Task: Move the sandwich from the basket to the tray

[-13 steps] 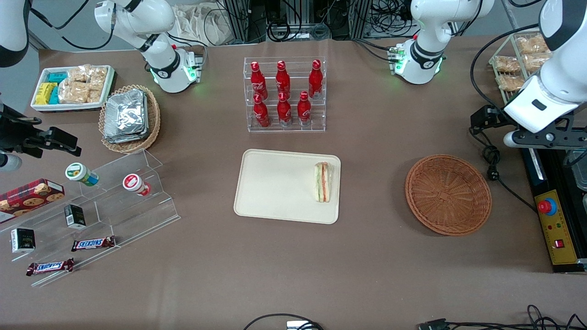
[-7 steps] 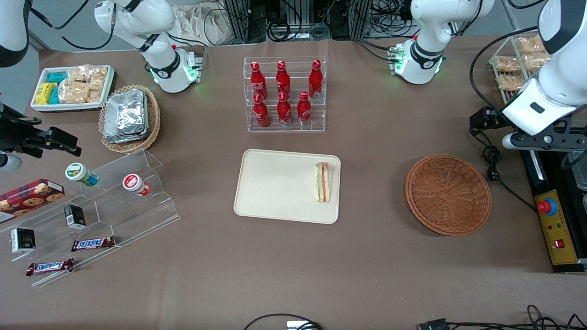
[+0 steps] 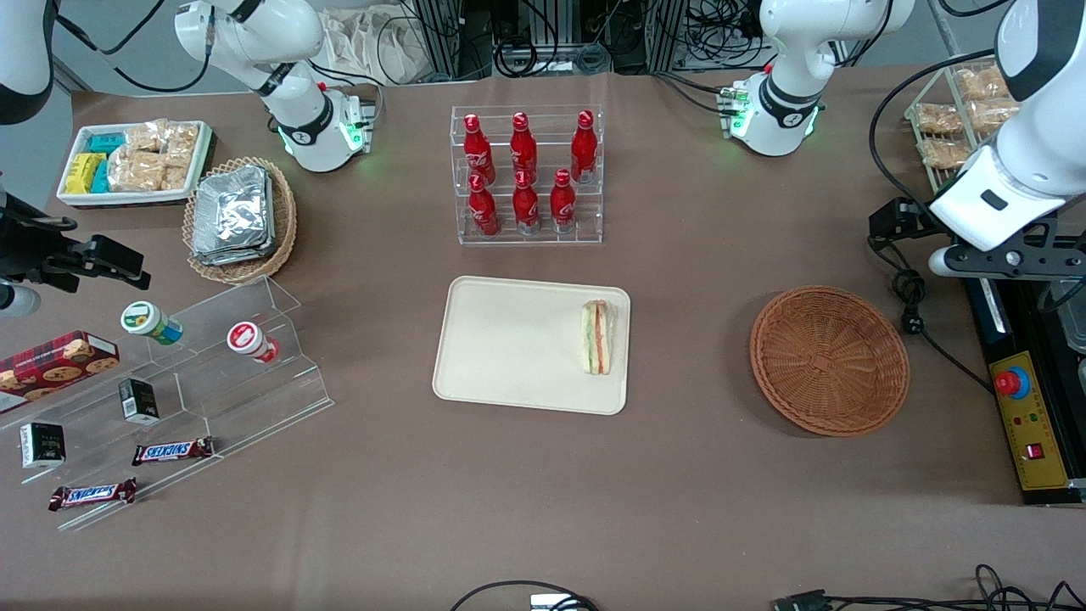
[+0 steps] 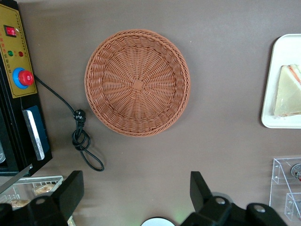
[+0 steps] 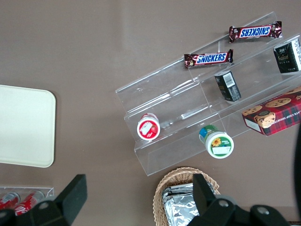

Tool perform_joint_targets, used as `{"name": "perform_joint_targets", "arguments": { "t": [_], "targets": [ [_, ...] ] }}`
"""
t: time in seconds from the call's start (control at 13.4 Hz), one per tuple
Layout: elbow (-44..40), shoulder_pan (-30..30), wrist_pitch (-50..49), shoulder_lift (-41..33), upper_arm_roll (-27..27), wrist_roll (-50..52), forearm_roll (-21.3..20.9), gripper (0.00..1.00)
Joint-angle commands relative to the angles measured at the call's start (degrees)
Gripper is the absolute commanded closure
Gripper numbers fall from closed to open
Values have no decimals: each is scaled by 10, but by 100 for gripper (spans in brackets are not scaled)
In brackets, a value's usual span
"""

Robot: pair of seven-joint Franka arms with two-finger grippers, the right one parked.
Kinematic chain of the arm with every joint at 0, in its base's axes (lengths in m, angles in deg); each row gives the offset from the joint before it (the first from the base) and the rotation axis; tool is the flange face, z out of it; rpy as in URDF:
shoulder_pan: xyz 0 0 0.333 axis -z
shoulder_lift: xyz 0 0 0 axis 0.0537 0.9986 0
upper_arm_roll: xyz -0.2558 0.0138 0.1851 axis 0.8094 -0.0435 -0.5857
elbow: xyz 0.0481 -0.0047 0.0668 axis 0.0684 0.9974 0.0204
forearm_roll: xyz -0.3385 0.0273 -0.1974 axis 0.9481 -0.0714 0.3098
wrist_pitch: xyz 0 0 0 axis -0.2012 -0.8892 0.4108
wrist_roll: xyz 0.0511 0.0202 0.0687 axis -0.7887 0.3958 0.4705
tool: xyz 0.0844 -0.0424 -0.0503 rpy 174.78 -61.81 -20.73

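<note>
Since the sandwich (image 3: 597,337) already lies on the cream tray (image 3: 509,344), hard against the rim nearest the working arm's end, with its striped filling edge facing up, I'd judge the real job done and little left to spoil. What could still go wrong is the wedge toppling or sliding over that low rim if the tray got nudged, because it sits so close to the edge. The reddish-brown basket (image 3: 829,360) stands bare on the brown tabletop (image 3: 679,475), well apart from the tray.

The left arm's hand (image 4: 134,200) hangs high over the working arm's end of the tabletop, above the strip between the basket and the black control box (image 3: 1022,424); its fingers (image 4: 70,193) are spread wide with nothing between them. If it swung low I'd worry about the coiled black cable (image 3: 909,297) lying just beside the basket, which could snag.

Around the rest: a clear rack of 6 red cola bottles (image 3: 526,174) stands farther from the front camera than the tray, clear of any path. Toward the parked arm's end sit a tan basket of foil packets (image 3: 237,216), a stepped acrylic shelf (image 3: 212,382) and 2 Snickers bars (image 3: 172,451), all far out of the way.
</note>
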Motion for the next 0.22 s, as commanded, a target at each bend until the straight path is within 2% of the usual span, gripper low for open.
{"name": "perform_joint_targets", "arguments": {
  "t": [0.0,0.15],
  "targets": [
    [-6,3,-7,1,-5,-1,7,0],
    [-5,3,-7,1,-5,-2,7,0]
  ]
}}
